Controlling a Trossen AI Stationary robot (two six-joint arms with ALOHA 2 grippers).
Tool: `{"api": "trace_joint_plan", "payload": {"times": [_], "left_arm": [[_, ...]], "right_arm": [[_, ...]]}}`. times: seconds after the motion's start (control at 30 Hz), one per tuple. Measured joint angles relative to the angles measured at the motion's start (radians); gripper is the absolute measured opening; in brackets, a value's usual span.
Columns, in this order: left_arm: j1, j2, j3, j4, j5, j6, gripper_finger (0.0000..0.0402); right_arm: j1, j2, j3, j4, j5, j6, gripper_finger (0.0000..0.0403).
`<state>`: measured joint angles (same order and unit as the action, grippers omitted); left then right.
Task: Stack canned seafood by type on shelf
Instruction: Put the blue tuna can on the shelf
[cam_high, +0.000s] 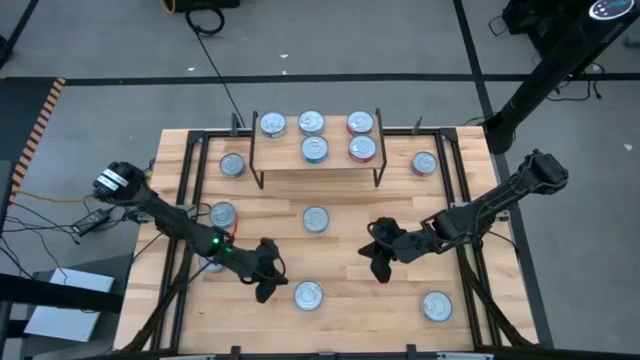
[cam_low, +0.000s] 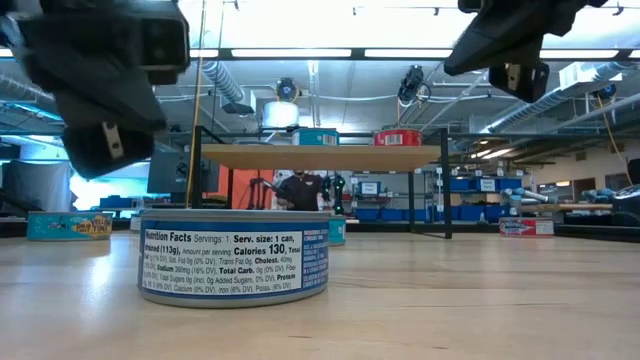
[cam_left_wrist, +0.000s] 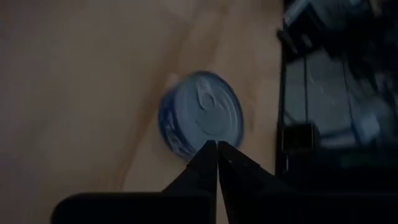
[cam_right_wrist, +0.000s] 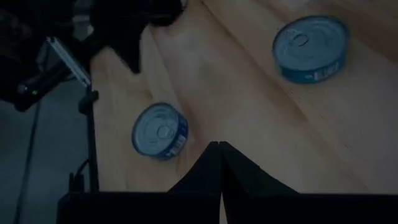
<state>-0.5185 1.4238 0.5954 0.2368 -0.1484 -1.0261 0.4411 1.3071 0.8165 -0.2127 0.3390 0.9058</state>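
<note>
I see my left gripper (cam_high: 265, 290), fingers together, empty, at nine o'clock of a blue can (cam_high: 308, 294). My right gripper (cam_high: 380, 268) hangs pinched together too, empty, mid-table.

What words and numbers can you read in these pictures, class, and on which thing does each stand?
"Nutrition Facts", "Serv. size: 1 can", "Calories 130", "(113g)": side label of the nearest can, low view.
Smaller print on that label: too small.
Labels on the teal can, the shelf cans and the far-right can: too blurred.

Blurred can (cam_left_wrist: 202, 120), label unreadable
</note>
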Motion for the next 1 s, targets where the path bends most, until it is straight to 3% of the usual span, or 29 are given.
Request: {"api": "trace_joint_plan", "payload": {"times": [0.13,0.33,0.47,0.67,1.0], "left_arm": [[0.023,0.053,0.035,0.002,-0.033,-0.059,0.0039],[0.047,0.181,0.141,-0.008,0.004,-0.073,0.0076],[0.048,0.258,0.231,-0.123,0.003,-0.059,0.009],[0.048,0.34,0.377,-0.394,-0.025,-0.054,0.0095],[0.048,0.398,0.448,-0.432,-0.016,-0.051,0.008]], "right_arm": [[-0.008,0.0,0.0,-0.003,-0.025,-0.06,0.0009],[-0.014,0.0,0.0,0.0,-0.028,-0.154,0.0009],[-0.016,0.0,0.0,0.002,-0.04,-0.203,0.0009],[-0.017,0.0,0.0,0.007,-0.046,-0.244,0.0009],[-0.017,0.0,0.0,0.024,-0.046,-0.28,0.0009]]}}
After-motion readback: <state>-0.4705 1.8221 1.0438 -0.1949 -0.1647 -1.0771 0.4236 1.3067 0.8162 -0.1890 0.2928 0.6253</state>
